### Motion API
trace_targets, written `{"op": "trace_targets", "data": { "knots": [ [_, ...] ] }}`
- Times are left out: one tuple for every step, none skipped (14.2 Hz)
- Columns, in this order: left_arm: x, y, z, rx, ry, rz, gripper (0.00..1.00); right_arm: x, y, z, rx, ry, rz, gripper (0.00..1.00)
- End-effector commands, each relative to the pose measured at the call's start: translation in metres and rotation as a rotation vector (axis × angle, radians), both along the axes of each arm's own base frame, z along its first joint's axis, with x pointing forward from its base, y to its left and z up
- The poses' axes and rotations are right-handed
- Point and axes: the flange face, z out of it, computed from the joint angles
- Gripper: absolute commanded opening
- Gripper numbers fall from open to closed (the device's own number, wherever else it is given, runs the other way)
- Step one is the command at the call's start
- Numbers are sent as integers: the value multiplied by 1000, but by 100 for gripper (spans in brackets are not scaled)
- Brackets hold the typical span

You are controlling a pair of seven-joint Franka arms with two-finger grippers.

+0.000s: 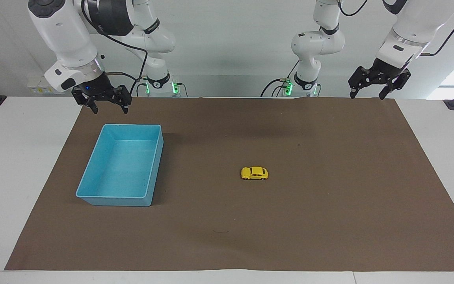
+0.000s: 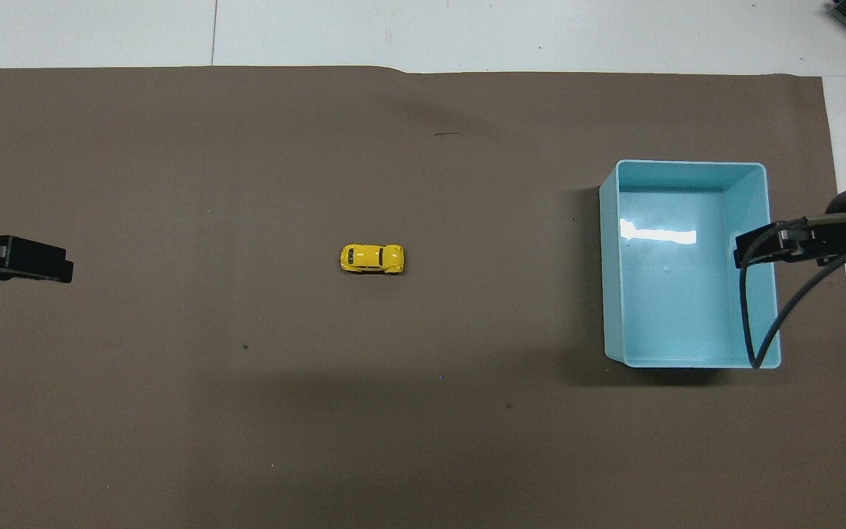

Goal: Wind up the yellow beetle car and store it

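The yellow beetle car (image 1: 254, 173) (image 2: 372, 258) stands on its wheels near the middle of the brown mat, with nothing touching it. My left gripper (image 1: 367, 94) hangs open and empty in the air over the mat, at the left arm's end of the table. One of its fingers (image 2: 34, 258) shows in the overhead view. My right gripper (image 1: 110, 109) hangs open and empty high above the blue bin (image 1: 132, 125) (image 2: 687, 163). The bin has nothing in it.
A brown mat (image 1: 329, 217) covers most of the white table (image 1: 10, 165). The bin sits toward the right arm's end of the table, well apart from the car. A black cable (image 2: 750, 316) from the right wrist hangs over the bin in the overhead view.
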Motion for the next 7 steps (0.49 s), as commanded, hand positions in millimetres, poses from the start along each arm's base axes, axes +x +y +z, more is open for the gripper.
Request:
{"op": "trace_targets", "data": {
  "knots": [
    [-5, 0, -3, -3, 7, 4, 100, -4, -2, 2, 4, -4, -11, 100],
    [-5, -1, -7, -3, 13, 4, 100, -4, -2, 2, 4, -4, -11, 100],
    [-6, -1, -9, -2, 16, 5, 100, -4, -2, 2, 4, -4, -11, 100],
    [-5, 0, -9, -2, 17, 9, 100, -4, -2, 2, 4, -4, -11, 100],
    [-5, 0, -10, -2, 20, 29, 100, -4, -2, 2, 4, -4, -11, 100],
    [-4, 0, -12, -1, 23, 50, 100, -4, -2, 2, 6, -4, -12, 100],
    [-4, 0, -14, 0, 27, 77, 100, -4, -2, 2, 4, -4, -11, 100]
  ]
}}
